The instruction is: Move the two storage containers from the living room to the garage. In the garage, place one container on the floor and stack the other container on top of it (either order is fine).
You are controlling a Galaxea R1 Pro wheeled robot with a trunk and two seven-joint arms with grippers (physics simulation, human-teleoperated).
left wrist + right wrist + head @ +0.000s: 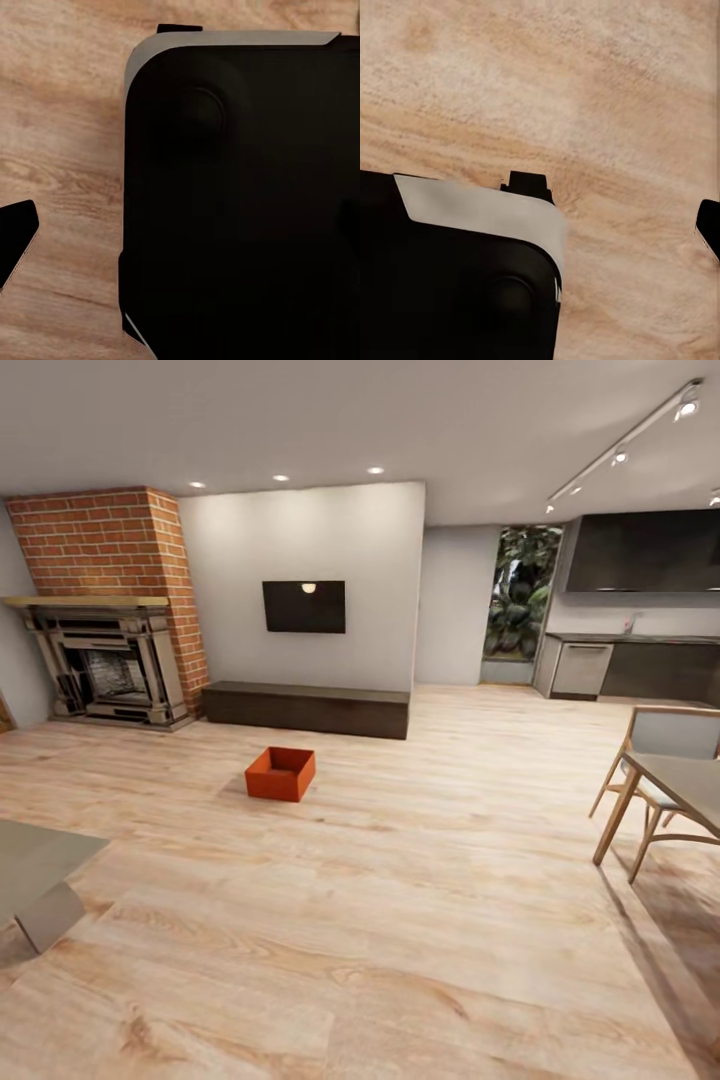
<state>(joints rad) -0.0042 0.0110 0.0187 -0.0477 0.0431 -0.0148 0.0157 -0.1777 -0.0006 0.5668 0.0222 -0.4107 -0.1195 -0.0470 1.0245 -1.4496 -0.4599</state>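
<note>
One orange-red storage container, a lidless rectangular box with thin straight walls, sits on the light wood-plank floor just in front of the long dark low cabinet. Above the cabinet hangs a flat black TV; left of it stands a red brick column. Both grippers are open
</note>
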